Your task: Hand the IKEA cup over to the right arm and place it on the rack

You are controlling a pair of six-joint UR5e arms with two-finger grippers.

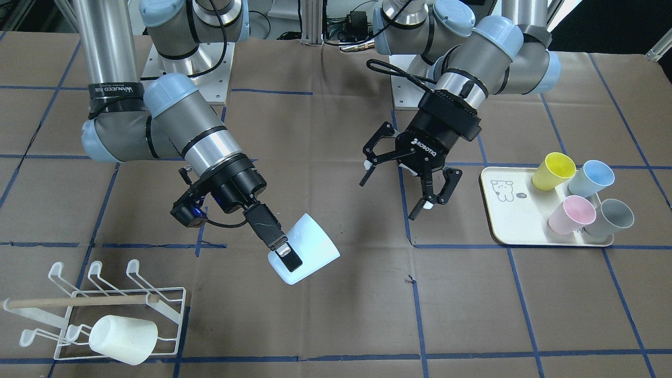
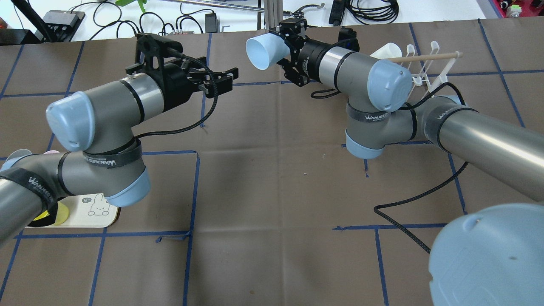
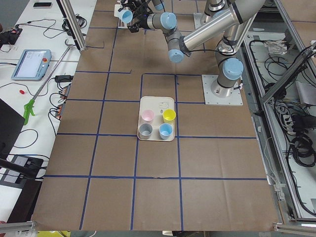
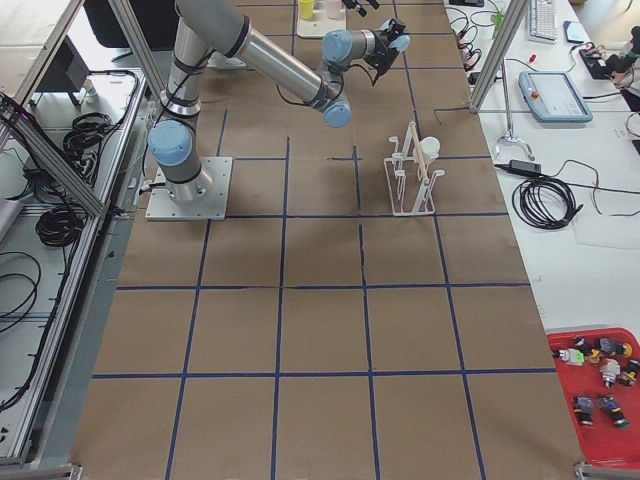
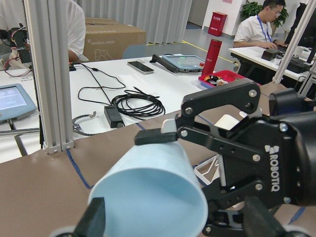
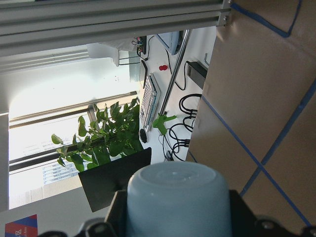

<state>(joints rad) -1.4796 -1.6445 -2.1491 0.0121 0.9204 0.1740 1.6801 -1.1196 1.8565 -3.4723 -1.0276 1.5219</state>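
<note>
My right gripper [image 1: 286, 258] is shut on the pale blue IKEA cup [image 1: 307, 248], holding it tilted above the table's middle. From overhead the cup [image 2: 262, 52] points its mouth toward my left gripper [image 2: 231, 80], and the right gripper [image 2: 285, 54] clamps its base end. The left gripper [image 1: 389, 198] hangs open and empty, a short way from the cup. In the left wrist view the cup [image 5: 148, 197] fills the foreground. The right wrist view shows its closed base [image 6: 177, 192]. The white wire rack [image 1: 113, 307] stands at the right arm's side with a white cup [image 1: 123, 338] on one prong.
A cream tray [image 1: 506, 223] on the left arm's side carries yellow [image 1: 554, 170], blue [image 1: 590, 178], pink [image 1: 572, 214] and grey [image 1: 609, 218] cups. The rack [image 4: 412, 170] has a wooden handle [image 1: 79, 301]. People sit at desks beyond the table edge.
</note>
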